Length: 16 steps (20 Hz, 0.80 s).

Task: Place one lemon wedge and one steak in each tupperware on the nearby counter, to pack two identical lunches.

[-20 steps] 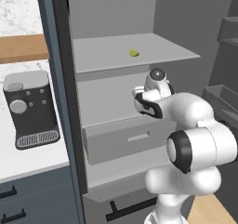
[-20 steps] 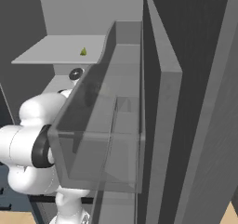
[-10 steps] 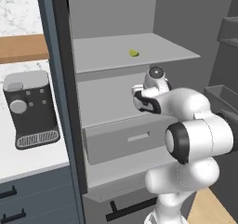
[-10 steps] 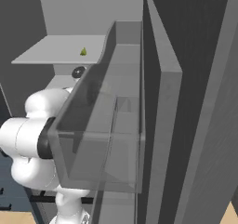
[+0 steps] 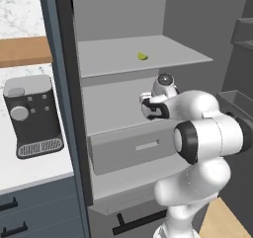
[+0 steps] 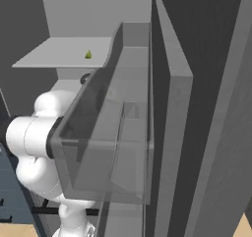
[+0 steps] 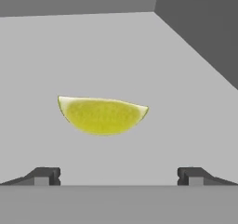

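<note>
Since a second ago the scene has barely changed: the lemon wedge [image 5: 142, 56] lies in the same place on the upper shelf [image 5: 113, 59] of the open grey cabinet, and only the arm's big dark-ringed joint has swung round a little further toward the camera, while the hand stays raised in front of the compartment under that shelf. In the hand view the gripper [image 7: 119, 176] stands wide open, its two dark fingertips [image 7: 45, 175] far apart at the bottom, and it holds nothing; the wedge [image 7: 101, 115] sits between and beyond them, apart from both. The shelf carries the wedge alone, toward its middle and well clear of the walls. From the right base view the wedge [image 6: 88, 54] shows as a small yellow-green piece on the same shelf, behind a clear bin [image 6: 113, 147] on the open door; whether anything lies in that bin I cannot tell. Below the shelf in the left base view is a shut drawer [image 5: 131, 150] with a small handle. In the hand view the wedge lies with its long axis running across the picture, flat cut edge uppermost, rounded side down, its two pointed ends to left and right. To the left of the cabinet a coffee machine [image 5: 30, 114] stands on the white counter [image 5: 29, 170].
</note>
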### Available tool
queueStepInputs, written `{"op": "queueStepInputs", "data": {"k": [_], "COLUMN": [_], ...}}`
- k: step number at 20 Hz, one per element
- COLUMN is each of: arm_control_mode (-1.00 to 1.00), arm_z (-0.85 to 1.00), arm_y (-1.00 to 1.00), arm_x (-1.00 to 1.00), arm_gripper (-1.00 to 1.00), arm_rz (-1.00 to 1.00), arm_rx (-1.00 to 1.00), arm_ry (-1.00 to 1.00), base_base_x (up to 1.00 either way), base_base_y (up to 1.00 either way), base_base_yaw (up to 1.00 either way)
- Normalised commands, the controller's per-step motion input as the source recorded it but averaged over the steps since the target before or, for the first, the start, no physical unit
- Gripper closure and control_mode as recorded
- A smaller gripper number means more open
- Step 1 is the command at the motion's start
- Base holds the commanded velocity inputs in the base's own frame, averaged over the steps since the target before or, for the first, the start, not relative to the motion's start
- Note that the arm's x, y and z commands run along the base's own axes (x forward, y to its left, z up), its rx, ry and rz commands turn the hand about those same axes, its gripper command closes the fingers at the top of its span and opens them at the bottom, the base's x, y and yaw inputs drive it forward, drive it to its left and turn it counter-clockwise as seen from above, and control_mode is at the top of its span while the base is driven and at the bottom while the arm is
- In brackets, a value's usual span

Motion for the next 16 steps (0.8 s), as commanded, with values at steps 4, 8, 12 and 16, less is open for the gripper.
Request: {"op": "queueStepInputs", "data": {"k": [4, 8, 12, 16], "arm_control_mode": [-1.0, -1.0, -1.0, -1.0], "arm_z": [-0.12, 0.0, -0.01, -0.03], "arm_y": [-0.07, -0.09, -0.06, -0.06], "arm_x": [0.15, 0.19, 0.3, 0.33], "arm_gripper": [-1.0, -1.0, -1.0, -1.0], "arm_rz": [0.0, 0.0, 0.0, 0.0], "arm_rx": [0.0, 0.0, 0.0, 0.0], "arm_ry": [0.0, 0.0, -0.01, 0.0], "base_base_x": [0.0, 0.0, 0.0, 0.0], "base_base_y": [0.0, 0.0, 0.0, 0.0], "base_base_yaw": [0.0, 0.0, 0.0, 0.0]}}
